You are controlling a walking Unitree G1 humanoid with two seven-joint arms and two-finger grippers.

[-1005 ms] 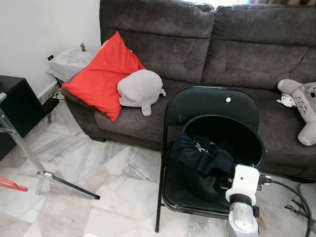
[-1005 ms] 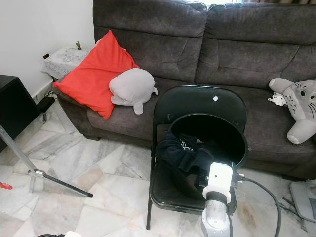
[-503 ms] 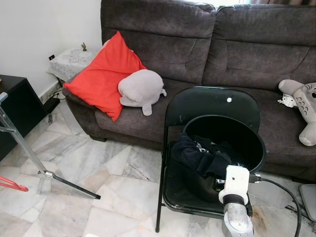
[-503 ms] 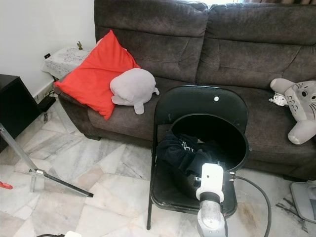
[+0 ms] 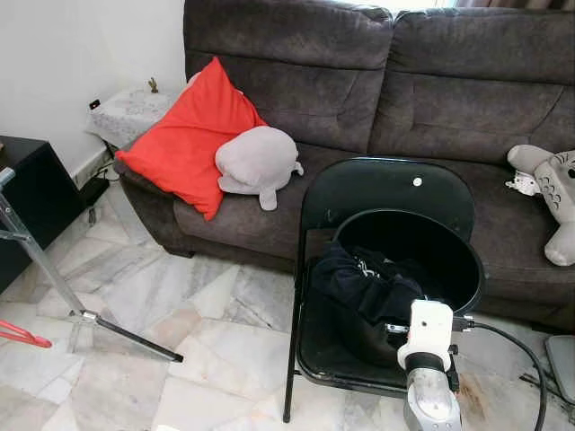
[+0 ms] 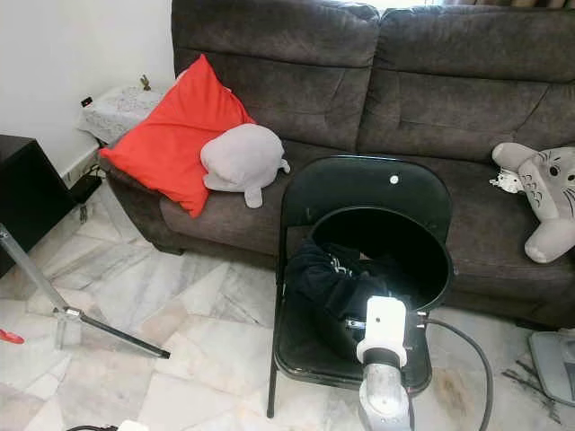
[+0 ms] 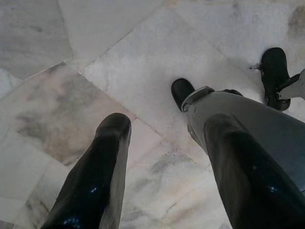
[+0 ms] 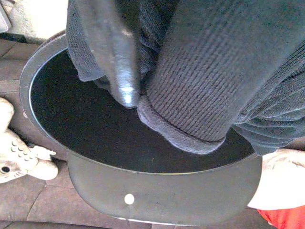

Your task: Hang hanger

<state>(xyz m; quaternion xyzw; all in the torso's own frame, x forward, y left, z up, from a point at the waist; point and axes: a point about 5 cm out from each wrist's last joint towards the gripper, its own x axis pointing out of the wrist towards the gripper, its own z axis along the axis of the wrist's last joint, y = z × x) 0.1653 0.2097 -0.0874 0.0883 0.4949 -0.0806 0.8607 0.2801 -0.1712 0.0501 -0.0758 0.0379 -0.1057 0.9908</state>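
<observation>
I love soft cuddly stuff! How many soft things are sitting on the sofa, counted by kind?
Red cushion: 1
Grey seal plush: 1
Grey cat-like plush at the sofa's other end: 1
Total: 3

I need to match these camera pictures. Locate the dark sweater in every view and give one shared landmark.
Left eye view: the dark sweater spills over the black bucket's front rim on the folding chair.
Right eye view: same spot, lower centre.
Right wrist view: close up, its ribbed sleeve before the bucket's mouth.
Left wrist view: faces the marble floor.
Shared landmark: the white dot on the chair back, also and.
</observation>
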